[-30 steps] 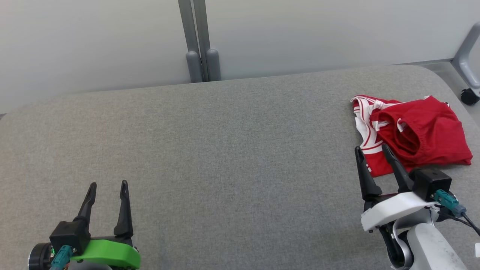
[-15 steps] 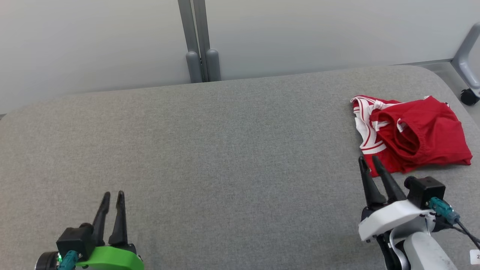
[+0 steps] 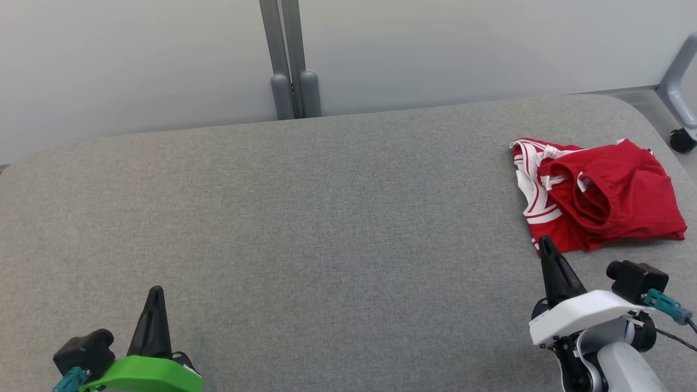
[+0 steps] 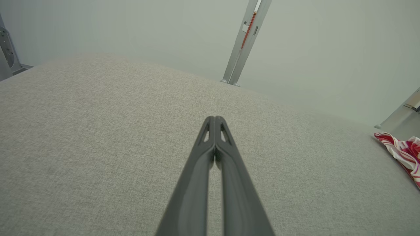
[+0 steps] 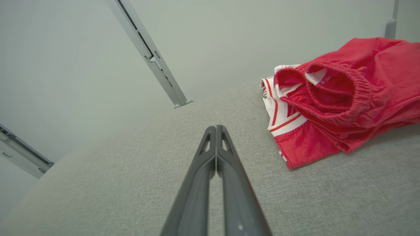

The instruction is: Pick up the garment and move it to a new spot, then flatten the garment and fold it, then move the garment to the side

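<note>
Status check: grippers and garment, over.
Left gripper shut, empty. Right gripper shut, empty, beside garment. It lies bunched, table right end. Nothing blocking.

You get no readable text, number, brand or sign anywhere here. The one label-like spot is the small white tag (image 5: 315,77) inside the waistband of the red shorts (image 5: 377,65), and any print on it is too small to make out.
</note>
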Robot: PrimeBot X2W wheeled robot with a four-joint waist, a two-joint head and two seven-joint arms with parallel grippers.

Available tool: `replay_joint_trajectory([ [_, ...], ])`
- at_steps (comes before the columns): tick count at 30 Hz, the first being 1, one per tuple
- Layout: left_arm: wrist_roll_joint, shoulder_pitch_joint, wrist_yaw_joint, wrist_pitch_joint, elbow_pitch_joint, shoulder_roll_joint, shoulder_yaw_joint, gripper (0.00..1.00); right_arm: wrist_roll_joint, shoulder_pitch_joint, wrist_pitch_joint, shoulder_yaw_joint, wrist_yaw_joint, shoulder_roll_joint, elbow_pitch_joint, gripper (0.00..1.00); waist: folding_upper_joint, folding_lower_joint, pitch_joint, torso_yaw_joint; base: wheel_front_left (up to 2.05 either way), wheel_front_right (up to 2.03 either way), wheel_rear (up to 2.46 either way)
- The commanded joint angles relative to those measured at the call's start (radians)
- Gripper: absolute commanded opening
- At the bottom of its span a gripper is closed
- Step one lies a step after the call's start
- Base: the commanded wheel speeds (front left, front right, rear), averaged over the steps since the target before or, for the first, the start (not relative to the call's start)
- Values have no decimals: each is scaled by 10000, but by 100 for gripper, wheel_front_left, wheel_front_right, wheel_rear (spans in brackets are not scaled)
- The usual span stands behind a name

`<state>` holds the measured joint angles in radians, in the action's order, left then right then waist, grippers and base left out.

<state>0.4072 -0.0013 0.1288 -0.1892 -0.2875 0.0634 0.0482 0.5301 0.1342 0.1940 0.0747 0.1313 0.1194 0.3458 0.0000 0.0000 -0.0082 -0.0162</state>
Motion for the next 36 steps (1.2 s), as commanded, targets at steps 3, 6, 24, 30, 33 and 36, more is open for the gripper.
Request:
replay_joint_trajectory([
  [3, 823, -316, 4, 170, 217, 25, 73, 0, 717, 128, -175, -164, -1, -6, -246, 0, 0, 0, 4, 6, 0, 0, 0],
  [6, 1300, -349, 5, 286, 233, 19, 94, 0, 1147, 111, -295, -235, -1, -34, -283, 0, 0, 0, 6, 10, 0, 0, 0],
  [24, 3997, -563, 11, 968, 298, -14, 234, 0, 3564, 22, -988, -650, -2, -199, -485, 0, 0, 0, 25, 36, 0, 0, 0],
  [30, 4759, -618, 12, 1172, 313, -23, 280, 0, 4265, -8, -1192, -774, -2, -242, -541, 0, 0, 0, 31, 44, 0, 0, 0],
  [33, 5134, -650, 13, 1265, 322, -28, 299, 0, 4584, -22, -1287, -830, -2, -264, -567, 0, 0, 0, 33, 48, 0, 0, 0],
  [36, 5489, -680, 14, 1360, 327, -33, 320, 0, 4924, -36, -1388, -887, -2, -286, -593, 0, 0, 0, 37, 53, 0, 0, 0],
])
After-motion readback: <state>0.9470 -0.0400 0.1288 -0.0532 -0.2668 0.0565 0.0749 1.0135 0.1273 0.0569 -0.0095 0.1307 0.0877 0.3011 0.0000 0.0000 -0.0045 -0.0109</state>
